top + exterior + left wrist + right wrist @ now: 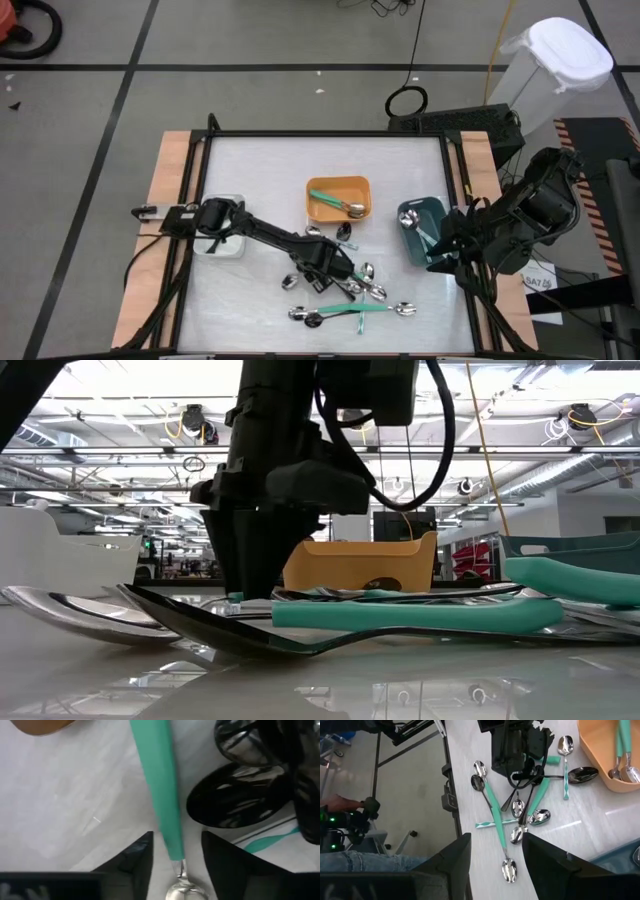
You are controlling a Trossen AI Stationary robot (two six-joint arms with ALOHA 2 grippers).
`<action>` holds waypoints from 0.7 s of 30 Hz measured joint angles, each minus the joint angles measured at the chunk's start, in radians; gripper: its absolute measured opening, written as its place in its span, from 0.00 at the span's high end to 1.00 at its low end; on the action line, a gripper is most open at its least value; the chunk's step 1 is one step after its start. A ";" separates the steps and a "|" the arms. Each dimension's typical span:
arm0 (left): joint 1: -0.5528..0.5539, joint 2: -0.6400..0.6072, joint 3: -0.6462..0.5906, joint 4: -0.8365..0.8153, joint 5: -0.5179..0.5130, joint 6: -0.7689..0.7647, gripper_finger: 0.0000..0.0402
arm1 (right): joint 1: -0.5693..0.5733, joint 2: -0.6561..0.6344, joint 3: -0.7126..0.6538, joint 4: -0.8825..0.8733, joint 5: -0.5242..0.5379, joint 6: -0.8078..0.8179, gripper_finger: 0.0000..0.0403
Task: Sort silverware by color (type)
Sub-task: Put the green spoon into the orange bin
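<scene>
Teal-handled, shiny-headed silverware (345,300) lies heaped near the orange bin (338,197); we see the left gripper (176,855) jaws straddling one teal handle, grip unclear; the right gripper (495,852) jaws are released.

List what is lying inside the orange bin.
In the orange rectangular plastic bin lie teal-handled utensils with shiny silver heads: one handle slants across the floor, and two heads rest near its right wall. The exact count is unclear, since the pieces overlap and anything beneath them is covered.

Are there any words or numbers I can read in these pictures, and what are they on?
No text can be read in full for certain.
White tag by the right arm: print starts with "SA", the last character too small to read for certain.
White marks on the left wrist camera's dark edge: blurred, unreadable.
Bins and spoons: no words.
</scene>
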 joint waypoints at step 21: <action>-0.009 0.009 0.074 -0.053 -0.091 0.029 0.93 | 0.000 0.000 0.000 0.035 0.002 -0.003 0.58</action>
